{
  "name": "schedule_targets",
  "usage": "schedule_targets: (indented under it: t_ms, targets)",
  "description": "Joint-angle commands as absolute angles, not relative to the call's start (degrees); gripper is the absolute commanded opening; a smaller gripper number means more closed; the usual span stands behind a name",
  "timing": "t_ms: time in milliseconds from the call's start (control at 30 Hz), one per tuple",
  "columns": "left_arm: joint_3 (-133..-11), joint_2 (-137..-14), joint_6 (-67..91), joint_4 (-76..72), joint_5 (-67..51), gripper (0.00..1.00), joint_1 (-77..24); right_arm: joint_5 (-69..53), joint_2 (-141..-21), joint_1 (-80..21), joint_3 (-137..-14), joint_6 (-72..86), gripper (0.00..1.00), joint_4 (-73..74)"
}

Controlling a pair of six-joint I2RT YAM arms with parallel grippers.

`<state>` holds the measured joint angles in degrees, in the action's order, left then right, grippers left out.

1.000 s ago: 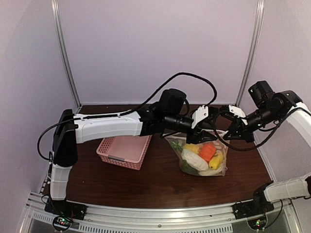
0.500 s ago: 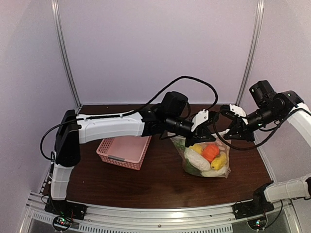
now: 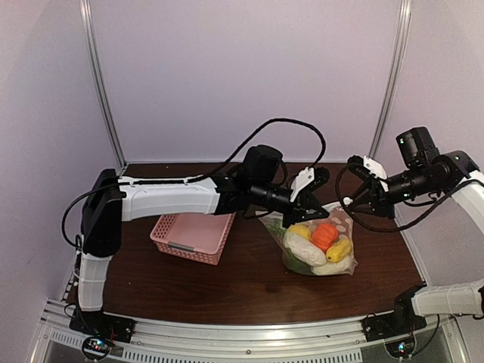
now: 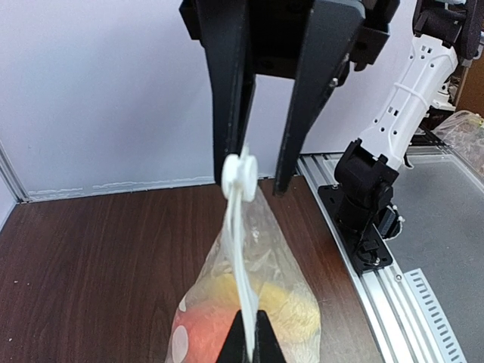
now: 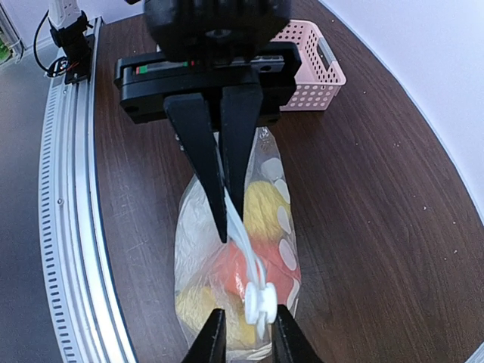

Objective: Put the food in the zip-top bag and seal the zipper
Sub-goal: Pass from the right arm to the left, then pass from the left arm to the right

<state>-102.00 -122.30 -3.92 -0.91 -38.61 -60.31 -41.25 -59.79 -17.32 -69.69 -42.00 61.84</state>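
Note:
The clear dotted zip-top bag [image 3: 314, 246] hangs just above the table, holding several toy foods: orange [image 3: 325, 235], yellow [image 3: 339, 249], white [image 3: 302, 248]. My left gripper [image 3: 308, 214] is shut on the white zipper strip [image 4: 239, 249] at one end of the bag's top; its tips [image 4: 246, 324] pinch the strip. My right gripper [image 3: 351, 203] is at the other end. Its jaws [image 5: 248, 316] stand slightly apart around the white slider [image 5: 259, 299], which touches one finger with a gap at the other. The strip is stretched between both grippers.
An empty pink lattice basket [image 3: 193, 234] stands left of the bag, under the left forearm, and shows in the right wrist view [image 5: 314, 57]. The aluminium rail [image 5: 68, 227] and the right arm's base [image 4: 363, 197] lie at the near edge.
The left gripper has shifted a little left with the strip. The right gripper has drawn slightly right and up. The bag swung slightly and stays hanging between them.

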Motion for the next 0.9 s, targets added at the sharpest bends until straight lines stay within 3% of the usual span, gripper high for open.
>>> schedule_targets:
  t_ms: [0, 433, 867]
  targets:
    - [-99.9, -119.0, -2.0, -6.2, -39.0, 0.0, -59.9, -43.4, -60.6, -16.9, -69.3, -39.7, 0.18, 58.2]
    - [-96.7, -117.1, -0.7, -10.0, -38.5, 0.0, -58.8, -42.8, -62.4, -16.8, -68.6, -40.3, 0.17, 59.0]
    - [-96.2, -117.2, -0.6, -10.1, -38.6, 0.0, -58.8, -46.2, -63.3, -16.7, -67.9, -39.0, 0.08, 56.2]
